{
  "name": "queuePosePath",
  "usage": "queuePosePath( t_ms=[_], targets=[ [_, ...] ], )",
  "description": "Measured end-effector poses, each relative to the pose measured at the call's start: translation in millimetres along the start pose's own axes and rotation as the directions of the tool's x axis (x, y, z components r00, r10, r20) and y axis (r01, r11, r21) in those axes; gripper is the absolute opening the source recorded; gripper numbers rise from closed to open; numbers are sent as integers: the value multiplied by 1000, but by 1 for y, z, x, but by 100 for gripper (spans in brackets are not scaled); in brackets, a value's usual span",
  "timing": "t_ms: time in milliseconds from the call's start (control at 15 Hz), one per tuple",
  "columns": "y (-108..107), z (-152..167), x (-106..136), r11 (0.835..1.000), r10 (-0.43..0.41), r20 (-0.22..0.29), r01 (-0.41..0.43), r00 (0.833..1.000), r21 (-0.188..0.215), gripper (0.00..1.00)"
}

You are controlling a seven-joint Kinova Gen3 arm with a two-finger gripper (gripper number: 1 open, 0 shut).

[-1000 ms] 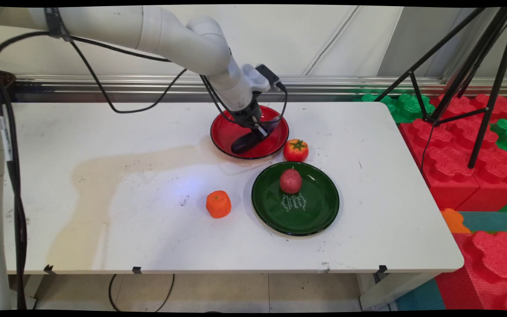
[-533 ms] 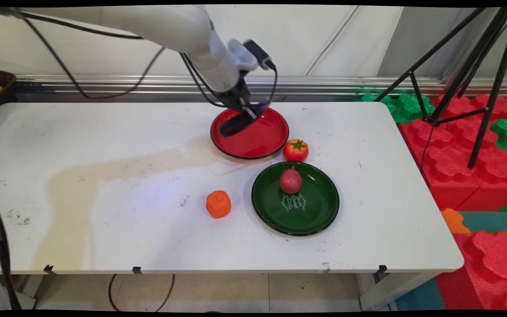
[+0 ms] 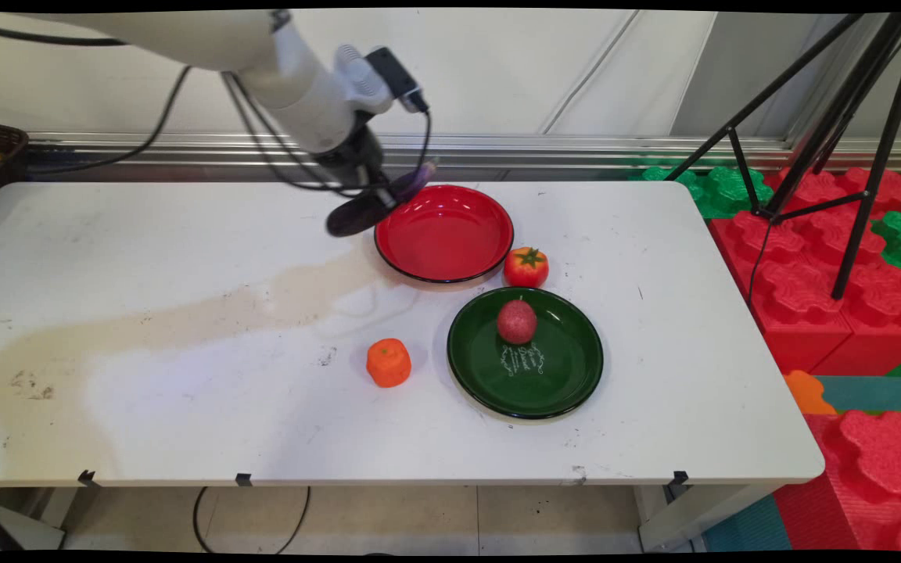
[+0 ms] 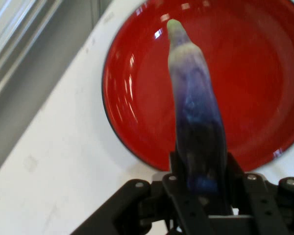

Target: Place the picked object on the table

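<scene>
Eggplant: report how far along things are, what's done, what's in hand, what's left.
Done: the eggplant is out of the red plate, which now lies bare. In hand: the gripper holds it in the air over the table, at the plate's left rim. Left: it has not been set down anywhere. The red fruit sits on the green plate; tomato and orange lie loose.

Even bright light, glare on red plate [image 4: 137, 98], slight hand-view blur

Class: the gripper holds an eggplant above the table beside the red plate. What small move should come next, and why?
Probably carry the eggplant further left over bare table: the gripper grips its dark end, and its tip overlaps the red plate rim.
</scene>
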Motion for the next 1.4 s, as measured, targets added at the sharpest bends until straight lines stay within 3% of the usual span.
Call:
queuePosePath(
  t_ms=[400, 667, 1000, 1400],
  targets=[
    [20, -29, -55, 1000, 9, 56, -8, 998, -8, 0],
    [35, -32, -80, 1000, 12, 87, -11, 996, -16, 0],
    [52, -15, -102, 999, 31, 111, -27, 993, -39, 0],
    [61, 14, -109, 996, 68, 105, -60, 992, -73, 0]
  ],
)
